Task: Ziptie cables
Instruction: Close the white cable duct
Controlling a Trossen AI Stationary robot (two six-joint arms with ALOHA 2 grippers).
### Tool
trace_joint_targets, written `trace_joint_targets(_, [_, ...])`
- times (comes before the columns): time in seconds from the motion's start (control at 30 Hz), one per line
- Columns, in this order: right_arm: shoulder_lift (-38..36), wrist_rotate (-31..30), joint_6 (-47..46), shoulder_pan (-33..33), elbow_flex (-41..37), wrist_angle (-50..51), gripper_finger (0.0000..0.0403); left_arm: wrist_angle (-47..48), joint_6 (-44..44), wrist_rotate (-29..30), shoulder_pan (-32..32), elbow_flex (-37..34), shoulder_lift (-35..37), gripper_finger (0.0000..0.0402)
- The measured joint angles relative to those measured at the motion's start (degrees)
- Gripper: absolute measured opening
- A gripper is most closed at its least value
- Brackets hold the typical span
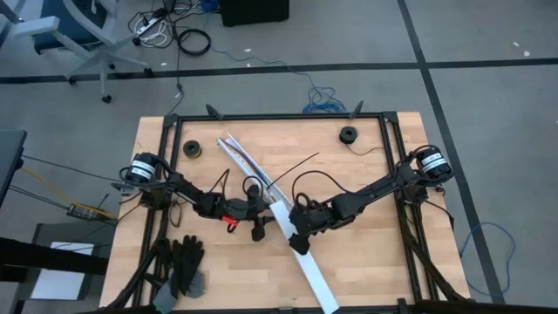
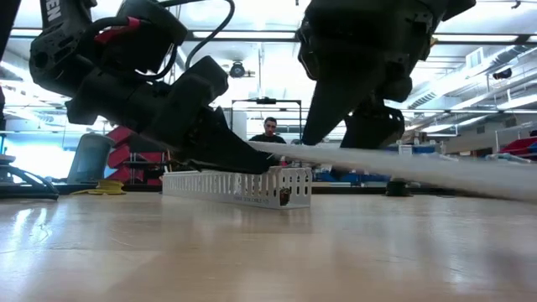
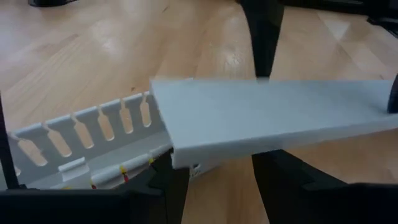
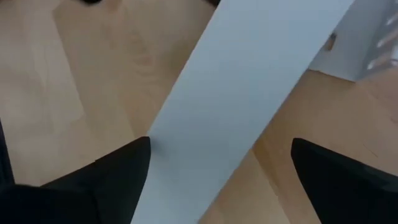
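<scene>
1. My left tool point(image 1: 260, 208) sits near the middle of the surface point(image 1: 366, 262), its fingers part open under the end of a flat white cover strip point(image 3: 273, 118); in the left wrist view the strip lies across the two dark fingertips.
2. My right tool point(image 1: 296, 228) is just across from the left one, over the same strip farther along. Its fingers point(image 4: 112, 171) stand wide, one on each side of the strip with bare wood showing in the gaps, so it holds nothing.
3. The strip runs from the left tool under the right tool and on toward the near edge of the surface.
4. A white slotted channel point(image 3: 81, 134) lies just ahead of the left tool, reaching away toward the far edge.
5. The cables point(image 3: 118, 173) lie inside that channel; I see white, yellow and red strands just beside the left tool's fingers.
6. A pair of dark gloves point(image 1: 179, 262) lies near the surface's edge behind the left tool, well apart from the cables.
</scene>
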State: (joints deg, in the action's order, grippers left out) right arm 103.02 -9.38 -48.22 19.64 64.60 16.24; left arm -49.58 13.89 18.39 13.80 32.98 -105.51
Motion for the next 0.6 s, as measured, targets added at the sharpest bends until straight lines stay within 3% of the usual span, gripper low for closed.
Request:
trace_joint_targets(0.4, [2.06,-1.33,-5.80,0.08,0.02,-4.16,0.0362,-0.40,-1.46,-0.28,-0.10,0.43,0.00,0.0147])
trace_joint_targets(0.6, [8.50,4.32,-5.86,0.08,0.39,-9.20,0.0351,-0.25,-1.45,-0.45,-0.31,0.61,0.00,0.0147])
